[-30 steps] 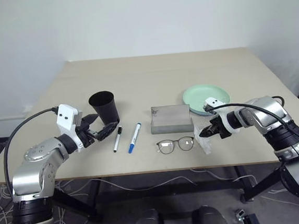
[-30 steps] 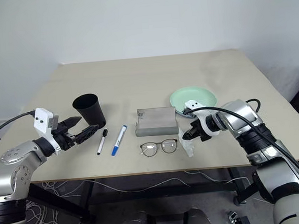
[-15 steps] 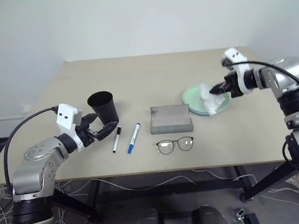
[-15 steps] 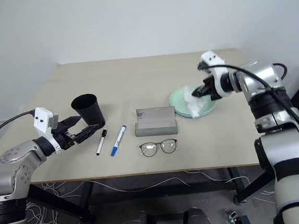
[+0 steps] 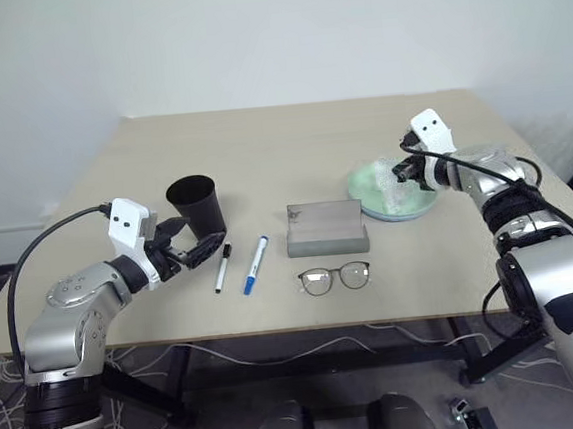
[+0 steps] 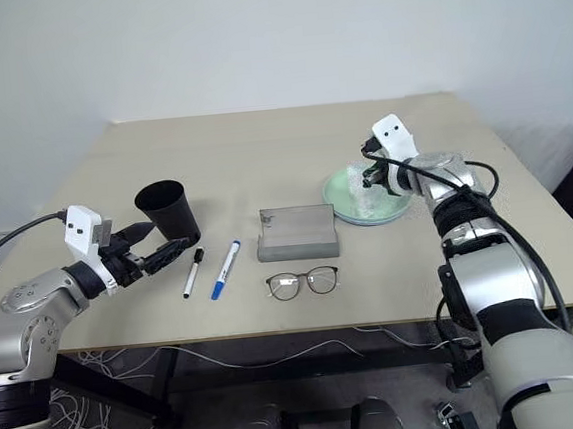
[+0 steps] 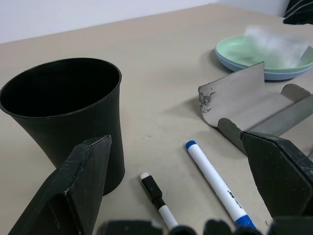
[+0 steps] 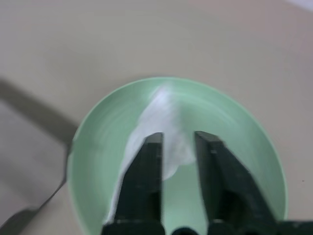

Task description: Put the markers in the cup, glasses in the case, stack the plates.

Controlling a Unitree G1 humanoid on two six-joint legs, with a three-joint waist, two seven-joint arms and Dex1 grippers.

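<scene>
The right gripper [image 8: 178, 147] hangs over the round light green plastic plate [image 5: 362, 183]. Its two black fingers stand a little apart, and the crumpled white wrapper [image 8: 159, 122] lies on the green plate just past the tips. It looks let go, but that is hard to tell for sure. A light blue plate [image 7: 288, 73] peeks out from under the green plate, so the plates look stacked already.

The left gripper [image 5: 190, 241] is wide open and holds nothing. It waits beside the black plastic cup [image 5: 196, 204], which stands far from the green plate, across the beige table [image 5: 290, 144].

The flat grey case [image 5: 326, 227] lies open next to the green plate, toward the cup. The thin dark round glasses [image 5: 335, 277] lie just in front of the case. The white marker with a black cap [image 5: 223, 266] and the white marker with a blue cap [image 5: 255, 264] lie between the case and the cup.

The step in hand seems to be dropping the wrapper. Next, a gripper needs to reach down and pinch a marker or the glasses.
</scene>
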